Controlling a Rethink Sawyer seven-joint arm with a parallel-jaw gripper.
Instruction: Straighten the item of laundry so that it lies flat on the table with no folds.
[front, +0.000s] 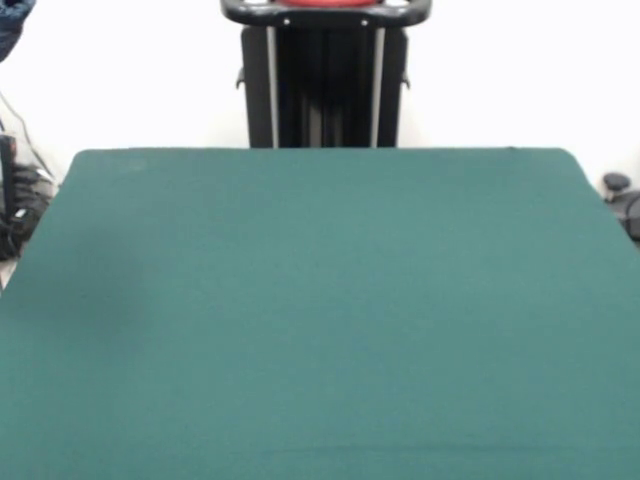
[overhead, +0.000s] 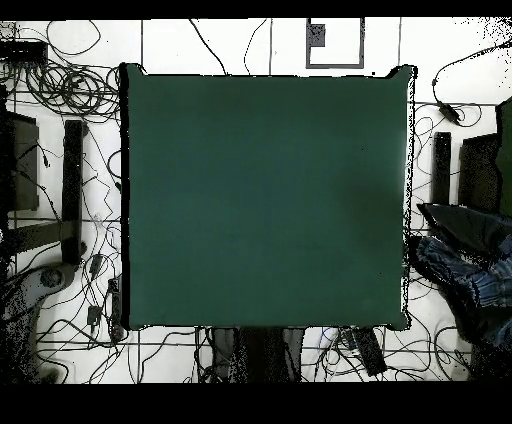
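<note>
1. Front view: the tabletop (front: 320, 320) is dark green, and its surface shows unbroken from the far edge down to the near edge.
2. Behind the far edge, the black pedestal (front: 325, 85) stands upright at the middle. A red and black part of the arm (front: 325, 8) lies across its top, at the upper border.
3. The end effector is not visible here, so I cannot tell if it is wide, narrow or holding something.
4. A dark blue shape (front: 10, 25) shows at the upper left corner, beyond the far left corner of the tabletop. It is too small to identify.
5. Overhead view: the tabletop (overhead: 265, 200) again shows only green felt between its four edges.
6. A heap of blue denim cloth (overhead: 470, 265) with faded patches lies off the tabletop, just beside the lower half of its right edge. I cannot tell if this is the item of laundry or a person's clothing.
7. Many cables (overhead: 60, 70) lie on the white floor around the left and upper edges.
8. The end effector is not visible in this view either.
</note>
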